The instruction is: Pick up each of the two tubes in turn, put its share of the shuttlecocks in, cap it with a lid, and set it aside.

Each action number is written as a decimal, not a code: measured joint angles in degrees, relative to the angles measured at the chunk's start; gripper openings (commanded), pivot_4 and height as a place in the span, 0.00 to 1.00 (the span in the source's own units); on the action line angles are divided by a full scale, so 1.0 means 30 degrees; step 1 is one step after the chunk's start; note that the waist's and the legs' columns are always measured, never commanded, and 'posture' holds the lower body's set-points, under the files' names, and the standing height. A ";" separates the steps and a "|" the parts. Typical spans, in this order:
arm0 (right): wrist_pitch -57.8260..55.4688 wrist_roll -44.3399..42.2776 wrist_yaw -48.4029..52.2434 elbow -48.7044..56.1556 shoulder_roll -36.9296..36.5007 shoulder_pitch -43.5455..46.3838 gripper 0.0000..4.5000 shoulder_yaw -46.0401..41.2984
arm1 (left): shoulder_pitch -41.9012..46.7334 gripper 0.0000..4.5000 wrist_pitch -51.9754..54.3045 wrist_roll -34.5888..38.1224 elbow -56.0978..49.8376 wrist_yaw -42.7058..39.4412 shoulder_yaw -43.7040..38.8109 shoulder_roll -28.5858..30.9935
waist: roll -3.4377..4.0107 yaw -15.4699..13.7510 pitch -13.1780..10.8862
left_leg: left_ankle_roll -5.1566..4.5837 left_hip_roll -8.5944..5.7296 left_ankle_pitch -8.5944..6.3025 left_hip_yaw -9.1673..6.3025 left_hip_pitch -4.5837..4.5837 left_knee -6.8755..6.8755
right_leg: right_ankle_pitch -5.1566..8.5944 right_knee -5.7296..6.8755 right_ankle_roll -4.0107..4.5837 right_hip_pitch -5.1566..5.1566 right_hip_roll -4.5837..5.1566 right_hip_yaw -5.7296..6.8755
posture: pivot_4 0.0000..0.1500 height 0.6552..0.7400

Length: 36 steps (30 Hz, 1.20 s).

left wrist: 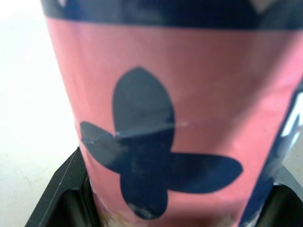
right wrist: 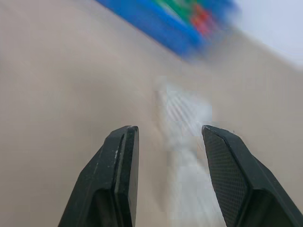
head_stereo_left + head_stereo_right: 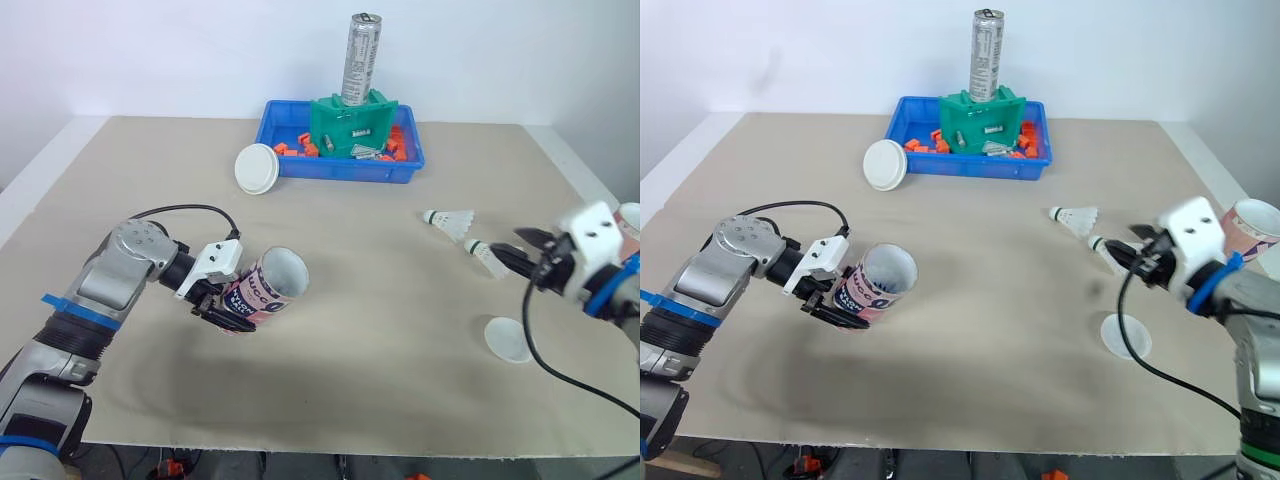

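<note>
My left gripper (image 3: pixel 228 306) is shut on a pink tube with dark markings (image 3: pixel 265 287), held tilted above the table with its open mouth (image 3: pixel 285 270) facing right. The tube's pink wall (image 1: pixel 165 118) shows close up in the left wrist view. Two white shuttlecocks lie at the right: one (image 3: pixel 448 220) farther back, the other (image 3: pixel 485 257) right at my right gripper (image 3: pixel 512 250). That gripper is open, and the blurred shuttlecock (image 2: pixel 187 142) lies between and ahead of its fingers. A second pink tube (image 3: pixel 631 226) shows at the right edge. One white lid (image 3: pixel 508 339) lies flat near the right arm.
A blue tray (image 3: pixel 300 168) at the back holds a green block (image 3: pixel 350 125), a silver can (image 3: pixel 361 58) and orange pieces. Another white lid (image 3: pixel 256 168) leans against the tray's left end. The table's right edge is close to the right arm.
</note>
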<state>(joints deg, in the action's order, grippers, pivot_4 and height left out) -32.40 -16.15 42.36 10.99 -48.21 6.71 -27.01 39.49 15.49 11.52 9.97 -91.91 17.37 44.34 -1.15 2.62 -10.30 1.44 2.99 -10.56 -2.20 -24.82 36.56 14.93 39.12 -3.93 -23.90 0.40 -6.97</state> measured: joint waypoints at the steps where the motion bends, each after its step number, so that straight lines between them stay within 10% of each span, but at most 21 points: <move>1: 0.0085 0.0108 -0.0106 -0.0561 0.0001 -0.0199 0.52 -0.0153 | 0.0017 0.70 0.0000 -0.0069 0.0052 0.0000 0.0000 0.0003 | -0.0001 0.0054 0.0000 | -0.0002 0.0000 0.0002 0.0019 0.0031 0.0002 | -0.0016 0.0000 -0.0011 0.0016 0.0000 -0.0016 | 1.00 0.62; 36: 0.1731 -0.0325 0.0411 -0.6173 0.1103 0.2640 0.52 0.3216 | -0.0027 0.70 0.0406 -0.0066 -0.0162 0.0086 0.0049 -0.0057 | 0.0001 0.0059 -0.0006 | -0.0099 -0.0001 0.0068 0.0050 0.0053 0.0011 | -0.0101 -0.0002 -0.0029 0.0027 -0.0005 -0.0048 | 1.00 0.62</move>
<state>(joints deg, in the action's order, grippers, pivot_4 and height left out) -27.21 -17.13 43.59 -7.53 -44.90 14.63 -17.36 39.41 16.71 11.32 9.48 -91.66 17.52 44.17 -1.15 2.80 -10.32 1.14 2.99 -10.36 -2.05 -24.66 36.59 14.63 39.12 -4.01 -23.82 0.38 -7.12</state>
